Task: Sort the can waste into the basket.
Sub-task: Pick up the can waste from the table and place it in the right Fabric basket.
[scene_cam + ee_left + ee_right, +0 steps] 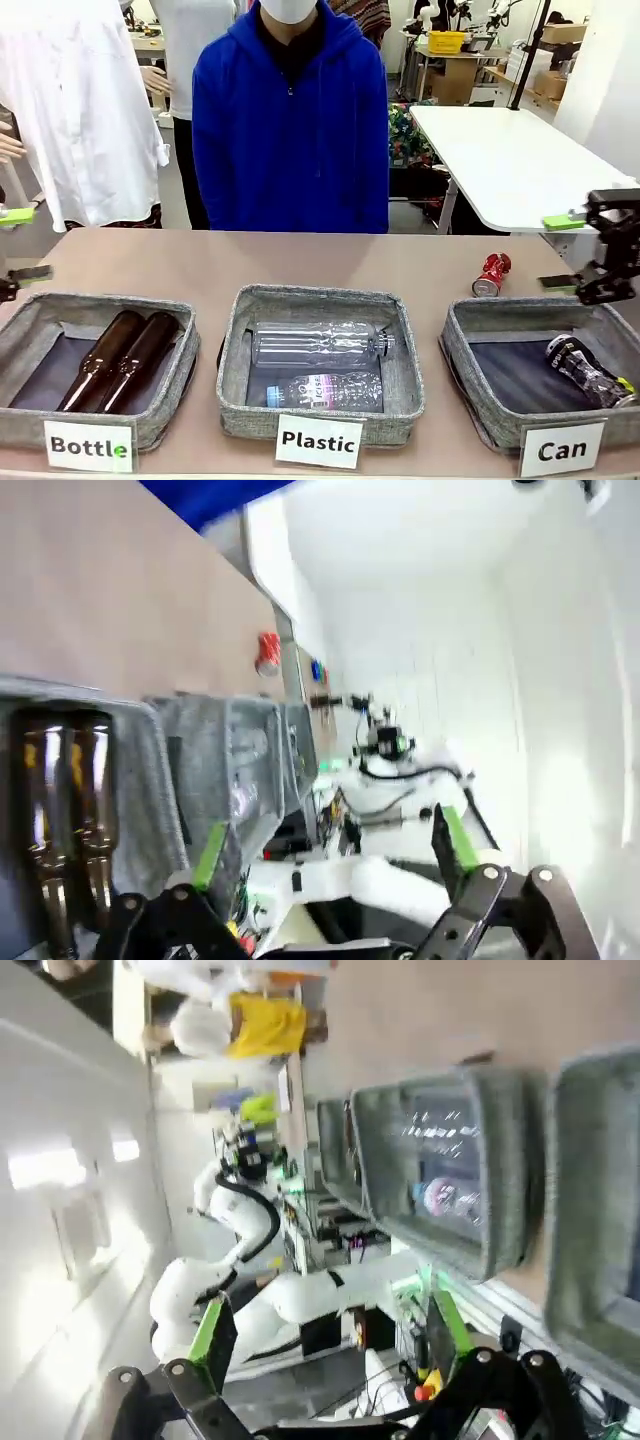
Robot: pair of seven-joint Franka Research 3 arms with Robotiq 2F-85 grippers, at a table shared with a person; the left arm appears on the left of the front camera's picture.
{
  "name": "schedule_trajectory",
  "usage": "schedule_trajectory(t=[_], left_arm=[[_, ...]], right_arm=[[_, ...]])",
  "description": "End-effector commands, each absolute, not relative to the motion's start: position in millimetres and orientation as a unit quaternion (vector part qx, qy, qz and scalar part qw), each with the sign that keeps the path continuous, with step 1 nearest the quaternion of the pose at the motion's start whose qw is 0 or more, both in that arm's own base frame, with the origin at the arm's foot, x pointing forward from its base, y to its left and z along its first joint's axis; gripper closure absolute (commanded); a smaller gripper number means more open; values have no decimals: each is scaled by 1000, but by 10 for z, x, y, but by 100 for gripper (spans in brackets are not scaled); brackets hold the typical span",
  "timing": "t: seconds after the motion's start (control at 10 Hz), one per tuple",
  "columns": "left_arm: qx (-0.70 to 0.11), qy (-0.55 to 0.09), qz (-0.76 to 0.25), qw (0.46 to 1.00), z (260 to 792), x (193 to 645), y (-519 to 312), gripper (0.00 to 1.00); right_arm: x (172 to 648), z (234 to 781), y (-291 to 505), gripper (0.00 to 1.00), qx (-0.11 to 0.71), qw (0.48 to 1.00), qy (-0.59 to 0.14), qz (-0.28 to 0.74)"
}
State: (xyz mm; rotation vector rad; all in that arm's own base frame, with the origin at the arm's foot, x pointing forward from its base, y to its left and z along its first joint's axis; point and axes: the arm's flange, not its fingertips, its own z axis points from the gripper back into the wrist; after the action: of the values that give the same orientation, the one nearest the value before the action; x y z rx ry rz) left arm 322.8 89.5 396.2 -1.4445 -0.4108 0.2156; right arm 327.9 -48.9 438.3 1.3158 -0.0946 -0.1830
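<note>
The crushed red and silver can (491, 274) lies on the bare table just behind the Can basket (470, 345), and appears as a small red shape (267, 652) in the left wrist view. Inside that basket, at its right side, lies the black can with silver ends (585, 372). My right gripper (572, 252) hangs open above the basket's far right corner, to the right of the red can, holding nothing. At the left edge my left gripper (20, 243) is open and empty above the Bottle basket. Both wrist views show spread fingers, left gripper (330, 845) and right gripper (330, 1325).
Two brown bottles (120, 358) lie in the Bottle basket (170, 400). Two clear plastic bottles (320, 345) lie in the Plastic basket (405, 380). A person in a blue hoodie (290, 120) stands at the far side. Open tabletop lies behind the baskets.
</note>
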Motion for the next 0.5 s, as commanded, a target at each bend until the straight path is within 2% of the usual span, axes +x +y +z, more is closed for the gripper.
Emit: schedule_trajectory(t=[0.0,0.1,0.2,0.4], left_arm=[[-660,-172,134,719,3541,2588,448,0],[-646,-196,148,722,3472,2617,430,0],[-655,-181,124,723,3841,3218,995,0],[-655,-181,124,723,3841,3218,995,0]], right_arm=[[2947,4168,-800,0,557,820,-102,-79],[2861,4135,-948,0,548,827,-94,-85],[3205,4333,-759,0,593,797,-71,-89],[3205,4333,-759,0,593,797,-71,-89]])
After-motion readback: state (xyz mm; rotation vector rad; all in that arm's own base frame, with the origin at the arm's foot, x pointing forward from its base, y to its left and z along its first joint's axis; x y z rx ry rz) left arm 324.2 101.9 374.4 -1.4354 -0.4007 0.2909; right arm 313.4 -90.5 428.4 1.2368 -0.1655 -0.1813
